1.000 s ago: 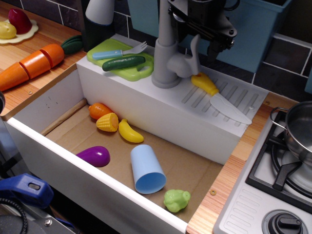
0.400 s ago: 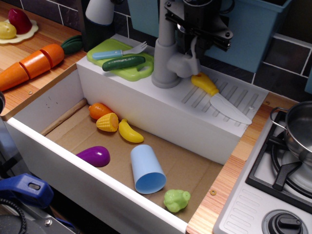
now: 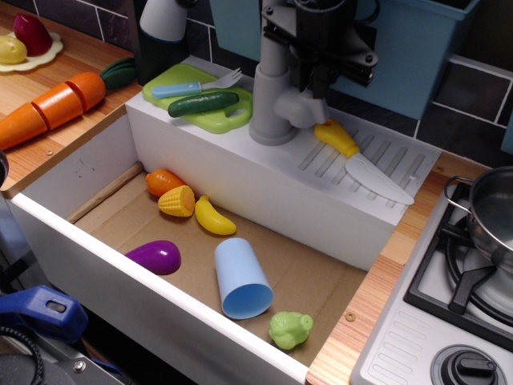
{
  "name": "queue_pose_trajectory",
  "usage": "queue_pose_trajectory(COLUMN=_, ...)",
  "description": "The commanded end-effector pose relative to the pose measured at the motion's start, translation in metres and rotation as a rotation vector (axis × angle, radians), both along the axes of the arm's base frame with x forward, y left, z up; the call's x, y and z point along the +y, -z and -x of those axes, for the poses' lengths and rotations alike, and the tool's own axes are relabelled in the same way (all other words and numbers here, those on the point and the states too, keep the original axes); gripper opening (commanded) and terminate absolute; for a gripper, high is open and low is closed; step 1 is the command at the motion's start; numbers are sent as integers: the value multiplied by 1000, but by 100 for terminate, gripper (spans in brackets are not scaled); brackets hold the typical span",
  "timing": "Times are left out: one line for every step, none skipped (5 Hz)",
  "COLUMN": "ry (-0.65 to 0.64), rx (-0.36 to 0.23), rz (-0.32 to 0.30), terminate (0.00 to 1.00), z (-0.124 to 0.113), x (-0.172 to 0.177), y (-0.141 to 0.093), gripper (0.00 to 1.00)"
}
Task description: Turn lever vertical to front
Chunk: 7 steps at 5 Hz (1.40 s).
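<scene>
The grey toy tap (image 3: 272, 80) stands on the white sink ledge (image 3: 240, 164), with its rounded side stub (image 3: 298, 108) on its right. My black gripper (image 3: 314, 82) hangs from above right over the stub, its fingers standing where the lever rises. The lever is almost wholly hidden behind the fingers, so I cannot tell its angle or whether the fingers touch it. I cannot tell whether the gripper is open or shut. The yellow-handled white toy knife (image 3: 361, 160) lies on the drain grooves just right of the stub.
A green cutting board (image 3: 210, 120) with a cucumber (image 3: 203, 103) and a fork (image 3: 196, 84) lies left of the tap. A blue bin (image 3: 417, 48) stands behind. The sink basin holds a blue cup (image 3: 240, 279) and toy vegetables. A pot (image 3: 493, 212) sits on the stove at right.
My gripper has moved left and slightly down, from beside the upright lever to over it. The lever, visible before, is now covered by the fingers.
</scene>
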State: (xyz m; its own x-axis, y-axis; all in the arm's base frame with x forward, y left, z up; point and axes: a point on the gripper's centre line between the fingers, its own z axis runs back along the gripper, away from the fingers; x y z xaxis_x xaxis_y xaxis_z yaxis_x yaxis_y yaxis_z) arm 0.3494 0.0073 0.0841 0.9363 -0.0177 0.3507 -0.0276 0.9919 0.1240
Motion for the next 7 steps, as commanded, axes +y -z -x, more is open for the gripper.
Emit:
queue_pose_trajectory(ry=-56, rx=-55, rz=30, terminate=0, z=22, x=-8, y=-8, gripper=0)
queue_pose_trajectory(ry=-71, rx=-68, rz=29, terminate=0, z=32, x=-10, y=6, gripper=0)
queue_pose_trajectory(ry=-85, rx=-76, rz=48, terminate=0, z=38, x=-9, y=20, gripper=0)
queue_pose_trajectory(ry=-85, rx=-66, rz=107, terminate=0, z=43, x=-4, y=37, gripper=0)
queue_pose_trajectory(ry=-77, rx=-59, rz=113, terminate=0, z=45, x=-2, y=45, gripper=0)
queue_pose_trajectory(ry=-70, rx=-21, rz=157, terminate=0, z=43, x=8, y=51, gripper=0)
queue_pose_trajectory(ry=-64, rx=-16, rz=130, terminate=100, z=41, x=11, y=49, gripper=0)
